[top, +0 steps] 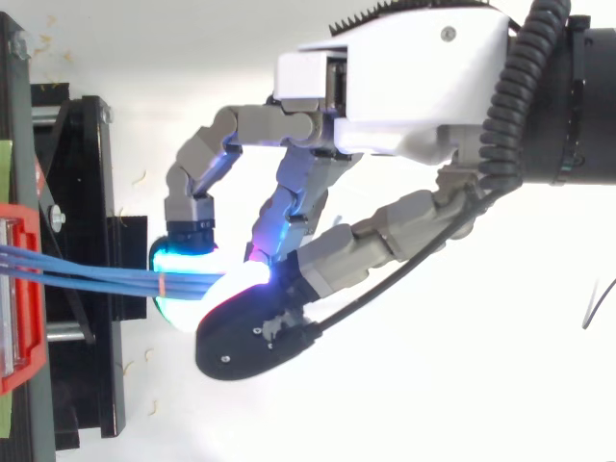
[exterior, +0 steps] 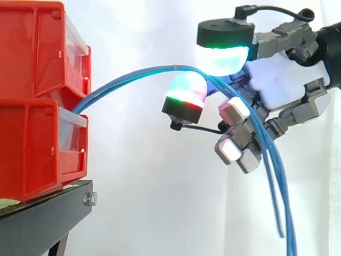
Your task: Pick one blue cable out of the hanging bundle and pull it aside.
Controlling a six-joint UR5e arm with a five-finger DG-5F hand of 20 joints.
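We are seeing the blue cables (exterior: 133, 73) arching from the red bins (exterior: 37, 101) at left to the upper middle, where the hand (exterior: 274, 85) is gripping them. We are judging them light, limp and slick; pinching one strand at the crest looks safest.

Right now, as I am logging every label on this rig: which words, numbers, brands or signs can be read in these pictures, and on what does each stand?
None can be read.
The red bins show plain faces, with no label that I can make out.
The hand, the blue cables and the black stand bear no legible print.
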